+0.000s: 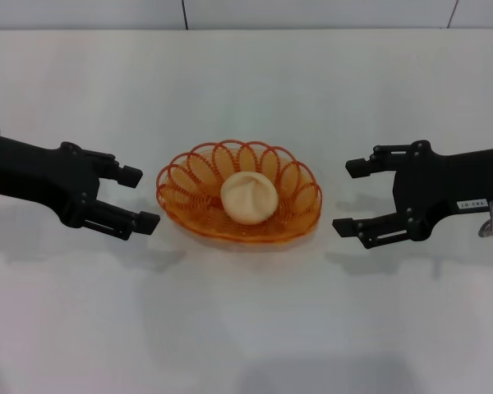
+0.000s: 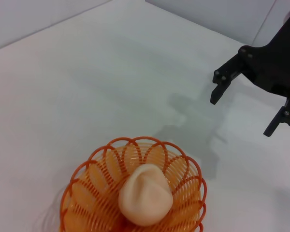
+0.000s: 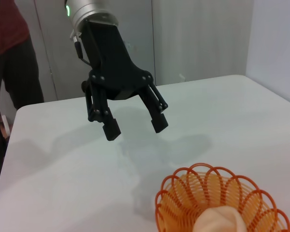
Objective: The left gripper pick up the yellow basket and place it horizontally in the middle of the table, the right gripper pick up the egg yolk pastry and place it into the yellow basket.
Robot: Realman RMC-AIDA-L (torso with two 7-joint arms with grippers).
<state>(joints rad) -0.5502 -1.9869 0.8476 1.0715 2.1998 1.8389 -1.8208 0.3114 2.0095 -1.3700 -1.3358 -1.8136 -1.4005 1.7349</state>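
Note:
The yellow basket (image 1: 239, 194) lies lengthwise across the middle of the white table (image 1: 246, 328), and the egg yolk pastry (image 1: 249, 197) rests inside it on the woven bottom. The basket (image 2: 132, 191) and pastry (image 2: 145, 194) also show in the left wrist view; the basket (image 3: 222, 203) and pastry (image 3: 220, 222) show in the right wrist view too. My left gripper (image 1: 140, 197) hovers open just left of the basket, holding nothing. My right gripper (image 1: 351, 197) hovers open just right of it, also holding nothing. Each wrist view shows the opposite claw: right gripper (image 2: 246, 111), left gripper (image 3: 135, 125).
A person in a dark red top (image 3: 7, 58) stands beyond the table's far corner in the right wrist view. A wall with panel seams (image 1: 246, 12) runs behind the table's back edge.

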